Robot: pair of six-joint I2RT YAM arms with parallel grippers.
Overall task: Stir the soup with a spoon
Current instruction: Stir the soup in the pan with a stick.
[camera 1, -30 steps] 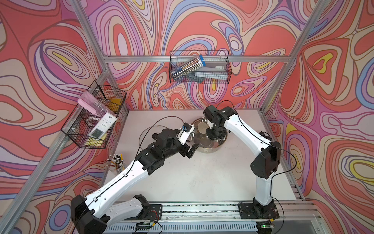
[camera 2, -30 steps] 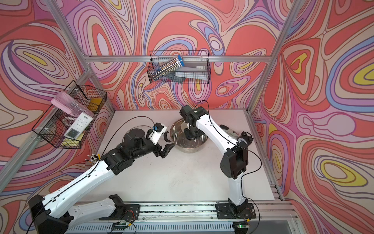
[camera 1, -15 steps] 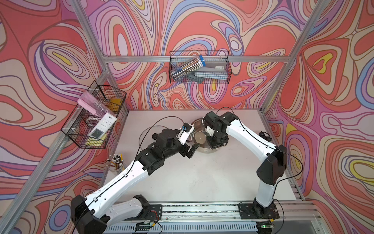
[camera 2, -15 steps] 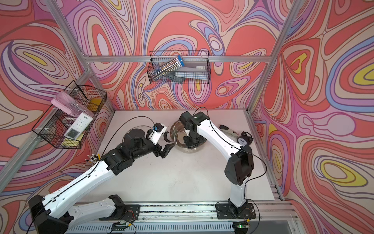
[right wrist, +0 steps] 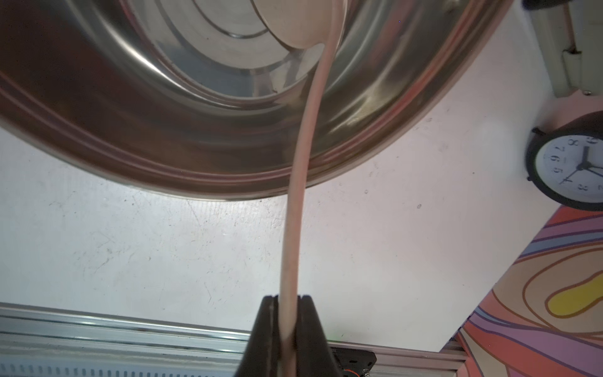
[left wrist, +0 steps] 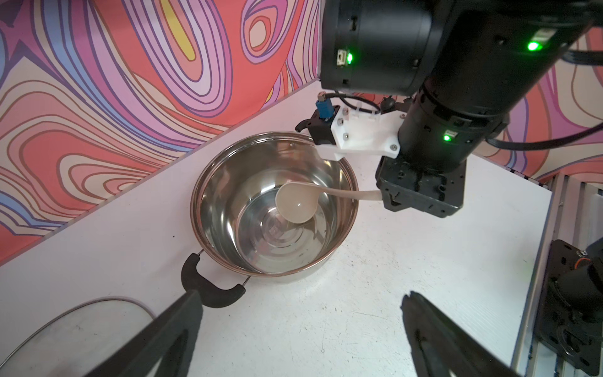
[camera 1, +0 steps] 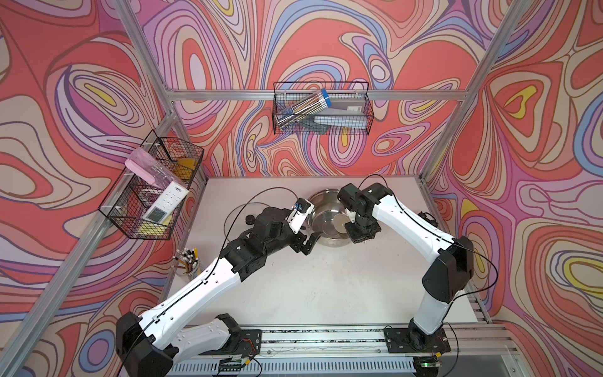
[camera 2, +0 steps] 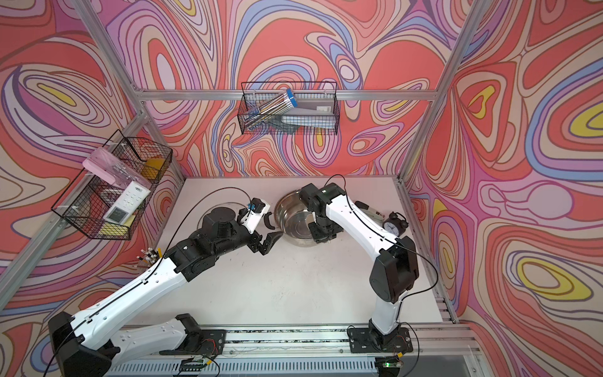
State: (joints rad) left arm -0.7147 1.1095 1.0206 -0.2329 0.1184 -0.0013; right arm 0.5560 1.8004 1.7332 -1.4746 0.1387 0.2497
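Observation:
The shiny steel pot (camera 1: 321, 209) (camera 2: 293, 212) stands at the back middle of the white table; no soup shows, only its bare bottom (left wrist: 277, 235). The cream spoon's bowl (camera 1: 339, 222) (left wrist: 295, 207) hangs low inside the pot, its long handle (right wrist: 293, 212) rising over the near right rim. My right gripper (right wrist: 287, 298) (camera 1: 352, 227) is shut on that handle above the rim. My left gripper (left wrist: 300, 295) (camera 1: 305, 244) stands open and empty just left of the pot, one finger close to the pot's black loop handle (left wrist: 208, 290), not touching it.
A glass lid (camera 1: 243, 215) (left wrist: 65, 333) lies left of the pot, under my left wrist. A black alarm clock (camera 2: 394, 222) (right wrist: 574, 166) stands right of the pot. A cup of pencils (camera 1: 187, 261) sits at the left edge. Wire baskets (camera 1: 321, 107) (camera 1: 153, 192) hang on the walls.
My right gripper has carried the spoon from the pot's far side toward its near right rim, and the spoon's bowl has swept across the pot. The left arm has stayed still.

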